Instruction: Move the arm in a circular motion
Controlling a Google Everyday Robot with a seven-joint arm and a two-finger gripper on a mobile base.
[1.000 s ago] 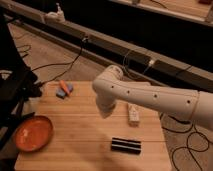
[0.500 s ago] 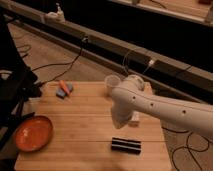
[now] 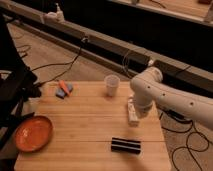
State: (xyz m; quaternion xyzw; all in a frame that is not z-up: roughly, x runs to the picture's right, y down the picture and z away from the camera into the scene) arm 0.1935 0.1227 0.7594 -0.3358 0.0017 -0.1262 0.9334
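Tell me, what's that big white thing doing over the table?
That is a robot arm swinging over a wooden table without handling anything. Right now its elbow hangs above the table's right edge, near a small white object. Its gripper is in view. A cup, an orange plate, a black bar and a blue and orange item sit untouched.

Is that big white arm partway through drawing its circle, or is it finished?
Partway, it seems. The arm has swept from table centre to the right edge over the last second, its elbow now near the paper cup. The gripper hangs over the right side. The return sweep looks left to do.
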